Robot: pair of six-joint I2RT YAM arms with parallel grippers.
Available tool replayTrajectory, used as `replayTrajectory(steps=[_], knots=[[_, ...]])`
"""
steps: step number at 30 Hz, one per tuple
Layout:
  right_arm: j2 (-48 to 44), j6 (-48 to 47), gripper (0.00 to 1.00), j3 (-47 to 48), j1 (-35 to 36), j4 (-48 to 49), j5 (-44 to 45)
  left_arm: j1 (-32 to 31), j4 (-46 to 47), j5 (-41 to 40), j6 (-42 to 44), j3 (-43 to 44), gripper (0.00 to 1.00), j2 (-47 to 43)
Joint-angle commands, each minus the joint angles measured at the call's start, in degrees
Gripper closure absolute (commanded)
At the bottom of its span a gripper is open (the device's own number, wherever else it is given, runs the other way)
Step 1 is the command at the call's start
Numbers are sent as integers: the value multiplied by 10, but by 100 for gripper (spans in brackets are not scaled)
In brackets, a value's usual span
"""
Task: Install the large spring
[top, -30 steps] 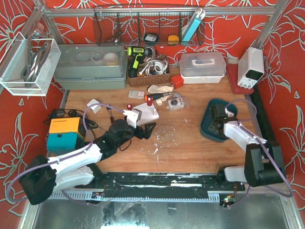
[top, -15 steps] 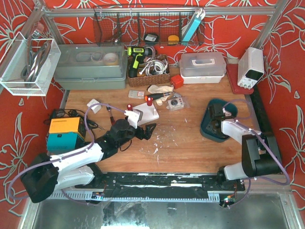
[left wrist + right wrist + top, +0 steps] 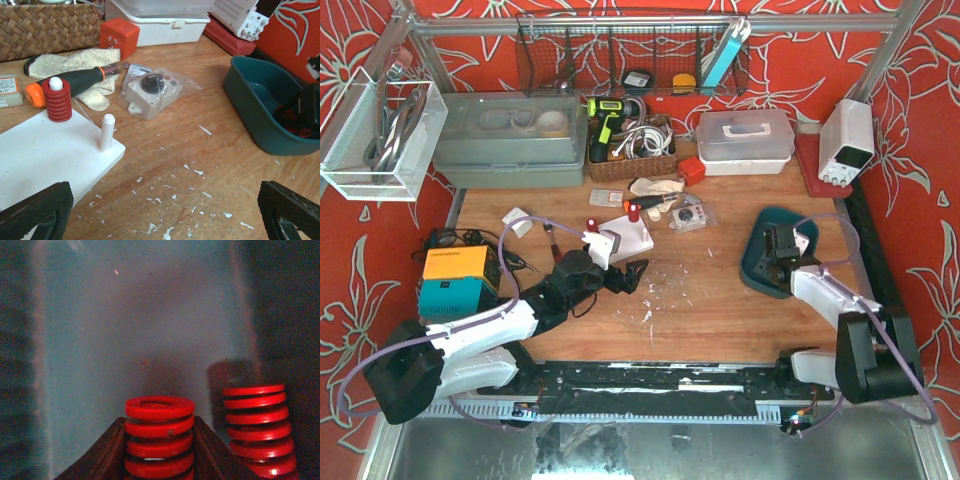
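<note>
The right gripper (image 3: 778,252) had shifted slightly in the teal bin (image 3: 756,272) and pinched a red spring (image 3: 159,432) — ready for the bare peg (image 3: 106,131) — with the left gripper (image 3: 162,212) spread wide.

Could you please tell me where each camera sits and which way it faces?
Top external: above and behind the bases, looking down on the wooden table; left gripper and right gripper show.
Left wrist: low over the table, facing the white pegged board and teal plastic bin; its open fingertips show.
Right wrist: inside the bin, facing a red coil spring gripped between its fingers.
Shared: top and left-wrist views both show board and bin.
</note>
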Motion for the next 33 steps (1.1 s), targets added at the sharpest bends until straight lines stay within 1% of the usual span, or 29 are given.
replayTrajectory(steps=[1, 4, 8, 11, 15, 20, 24, 29, 32, 33], knots=[[-63, -12, 82, -14, -2, 24, 2, -4, 20, -10, 9, 10, 0, 6], [-97, -14, 85, -7, 1, 13, 10, -4, 21, -10, 8, 11, 0, 7], [-135, -28, 86, 6, 23, 2, 25, -5, 21, -11, 7, 11, 0, 11], [-164, -42, 87, 20, 56, -5, 61, -5, 20, -16, 5, 12, 0, 15], [-187, -77, 87, 43, 122, 3, 93, -5, 13, -23, 4, 15, 0, 20], [-195, -106, 87, 66, 194, 31, 85, -5, 9, -52, -1, 12, 0, 18], [-195, -146, 87, 57, 244, 98, 38, -4, 9, -65, -11, 8, 0, 19], [-185, -216, 87, 17, 309, 209, 0, 3, 2, -68, -44, 8, 0, 24], [-183, -273, 88, -29, 343, 308, -40, 11, -10, -48, -66, 15, 0, 18], [-179, -286, 88, -37, 356, 326, -49, 12, -13, -36, -73, 15, 1, 13]])
